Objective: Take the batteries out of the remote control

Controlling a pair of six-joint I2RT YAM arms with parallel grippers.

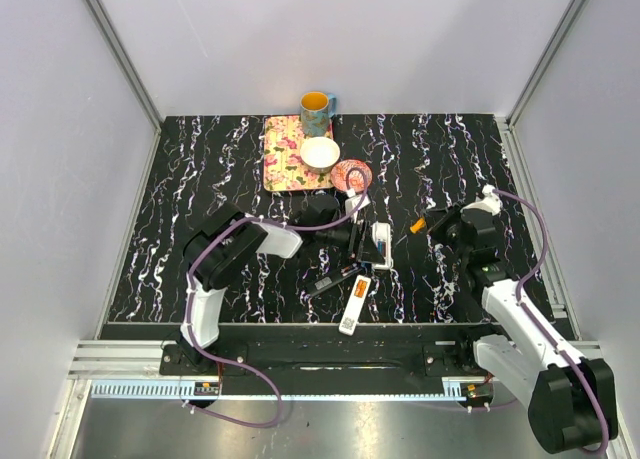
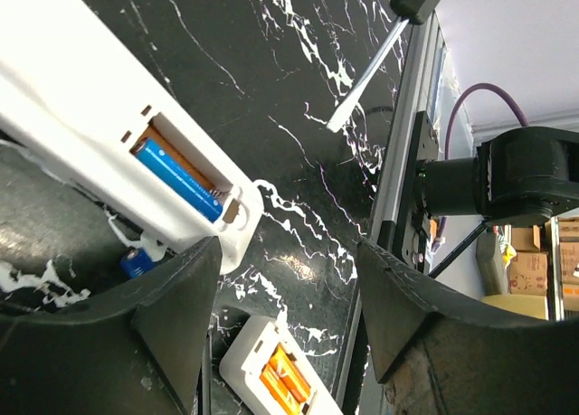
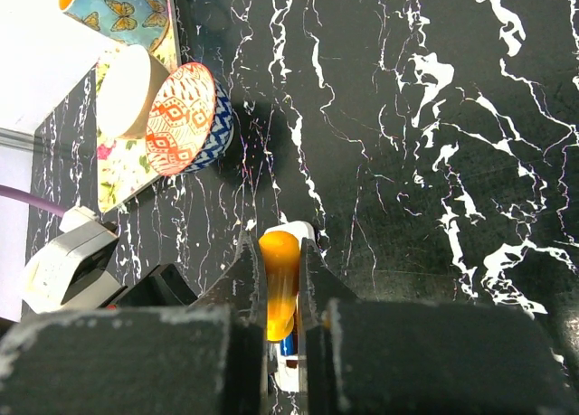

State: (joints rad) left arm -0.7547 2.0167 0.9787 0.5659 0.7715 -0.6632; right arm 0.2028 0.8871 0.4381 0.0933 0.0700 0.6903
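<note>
A white remote control (image 2: pixel 109 144) lies back-up with its compartment uncovered, and a blue battery (image 2: pixel 176 175) sits inside it. A blue cell end (image 2: pixel 137 261) shows just below that remote. My left gripper (image 2: pixel 289 288) is open; its left finger (image 2: pixel 172 315) stands against the remote's end, with nothing between the fingers. A second white remote (image 2: pixel 271 370) beneath holds orange batteries (image 2: pixel 285 379). My right gripper (image 3: pixel 279 248) is shut on the orange handle of a screwdriver (image 3: pixel 279 284), whose blade (image 2: pixel 362 80) hangs over the table beyond the remote (image 1: pixel 381 244).
A dark remote (image 1: pixel 335 279) and the second white remote (image 1: pixel 355 304) lie near the front edge. At the back stand a floral tray (image 1: pixel 285 164) with a cream bowl (image 1: pixel 320 155), a patterned bowl (image 1: pixel 352 174) and a butterfly mug (image 1: pixel 316 105).
</note>
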